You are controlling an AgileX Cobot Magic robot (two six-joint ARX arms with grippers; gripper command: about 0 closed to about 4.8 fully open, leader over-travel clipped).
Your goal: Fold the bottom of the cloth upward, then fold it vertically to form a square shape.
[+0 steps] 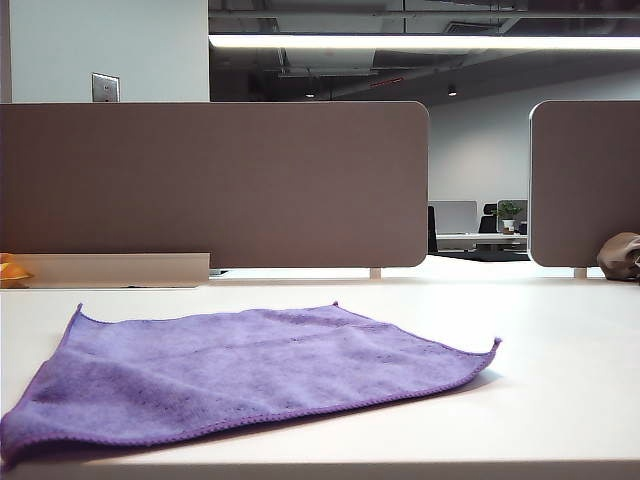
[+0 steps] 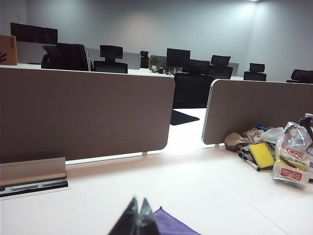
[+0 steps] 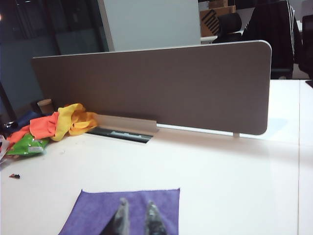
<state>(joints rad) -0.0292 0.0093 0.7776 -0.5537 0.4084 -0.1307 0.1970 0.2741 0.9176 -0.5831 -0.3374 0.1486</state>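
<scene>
The cloth (image 1: pixel 250 375) is a purple fuzzy towel with a stitched hem, lying spread flat on the white table (image 1: pixel 560 400), one corner pointing away. Neither gripper shows in the exterior view. In the left wrist view my left gripper (image 2: pixel 138 204) has its tips pressed together, shut and holding nothing, held high above the table and pointing forward. In the right wrist view my right gripper (image 3: pixel 137 202) is also held high and pointing forward, only seen against the cloth (image 3: pixel 95 210). Its two fingers stand a little apart, open, with only cloth showing through the gap.
Grey divider panels (image 1: pixel 215 185) stand along the table's back. A brown lumpy object (image 1: pixel 620 257) sits at the far right. A yellow sponge (image 2: pixel 262 154), a plastic bag (image 2: pixel 292 159) and pens lie by one divider. Orange and yellow rags (image 3: pixel 63 122) lie at the other end.
</scene>
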